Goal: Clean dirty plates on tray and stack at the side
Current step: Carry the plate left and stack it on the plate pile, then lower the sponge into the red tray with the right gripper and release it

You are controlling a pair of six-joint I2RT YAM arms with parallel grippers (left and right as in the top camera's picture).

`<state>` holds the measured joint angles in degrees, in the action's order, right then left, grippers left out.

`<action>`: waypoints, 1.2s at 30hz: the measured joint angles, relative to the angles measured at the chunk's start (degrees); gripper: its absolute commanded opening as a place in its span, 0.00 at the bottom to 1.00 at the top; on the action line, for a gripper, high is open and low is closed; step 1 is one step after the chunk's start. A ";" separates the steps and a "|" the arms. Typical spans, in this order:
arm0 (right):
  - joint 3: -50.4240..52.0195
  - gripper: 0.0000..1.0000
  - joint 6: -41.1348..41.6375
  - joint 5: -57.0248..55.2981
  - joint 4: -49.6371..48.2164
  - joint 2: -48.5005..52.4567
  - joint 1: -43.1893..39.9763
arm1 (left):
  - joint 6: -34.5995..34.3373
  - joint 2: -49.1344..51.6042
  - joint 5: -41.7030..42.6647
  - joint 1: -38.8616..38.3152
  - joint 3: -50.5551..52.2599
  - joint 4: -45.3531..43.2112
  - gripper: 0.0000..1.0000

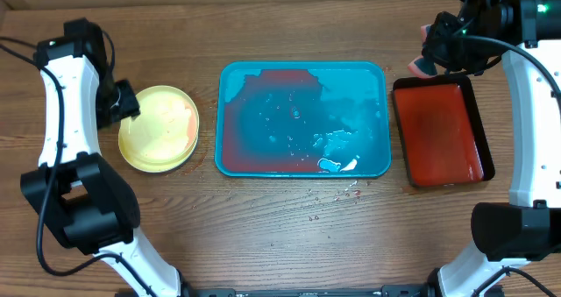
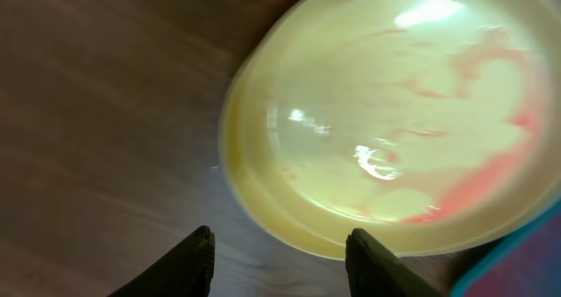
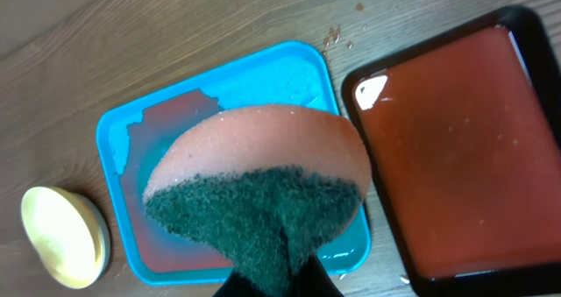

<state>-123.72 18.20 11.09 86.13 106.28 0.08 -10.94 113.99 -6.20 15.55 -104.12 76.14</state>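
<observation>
Plates (image 1: 158, 128), yellow-green on top with a faint red smear, lie stacked on the wooden table (image 1: 263, 236) just left of the turquoise tray (image 1: 302, 65), which holds reddish water. The left gripper (image 2: 280, 266) hovers low at the stack's outer rim, fingers spread and empty. The right gripper (image 3: 279, 286) hangs high above the dark red tray (image 1: 434, 81), clamped on a pink-and-green sponge (image 3: 263, 157).

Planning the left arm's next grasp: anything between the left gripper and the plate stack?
Nothing visible. The left gripper is open at the near rim of the plate stack, with only bare table beside it. The right gripper holds the sponge far off, by the red tray.
</observation>
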 measured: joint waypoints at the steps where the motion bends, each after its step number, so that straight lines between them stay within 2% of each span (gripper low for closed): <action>1: 0.07 0.04 -0.11 -0.17 -0.20 0.00 0.00 | 1.16 -0.52 1.64 -0.61 -0.22 -0.85 0.50; 8: 1.73 0.04 -1.11 -1.92 -0.50 0.00 0.00 | 6.64 -1.16 7.78 -6.47 -0.33 -9.14 0.52; 12: 2.62 0.04 -1.46 -2.60 -0.70 0.00 0.00 | 7.96 -0.04 9.18 -7.32 -0.15 -14.93 0.52; 19: 3.41 0.04 -1.60 -2.99 -1.16 0.00 0.00 | 9.07 2.43 11.67 -7.34 0.07 -25.66 0.45; 29: 3.41 0.04 -1.70 -3.02 -1.20 0.00 0.00 | 14.43 10.82 11.93 -9.92 0.11 -27.98 0.47; 36: 3.41 0.04 -1.73 -2.99 -1.25 0.00 0.00 | 15.43 13.31 9.22 -10.19 0.57 -24.96 0.45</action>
<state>-120.31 16.47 8.10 84.88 106.28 0.08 4.49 127.31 3.03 5.37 -103.55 51.18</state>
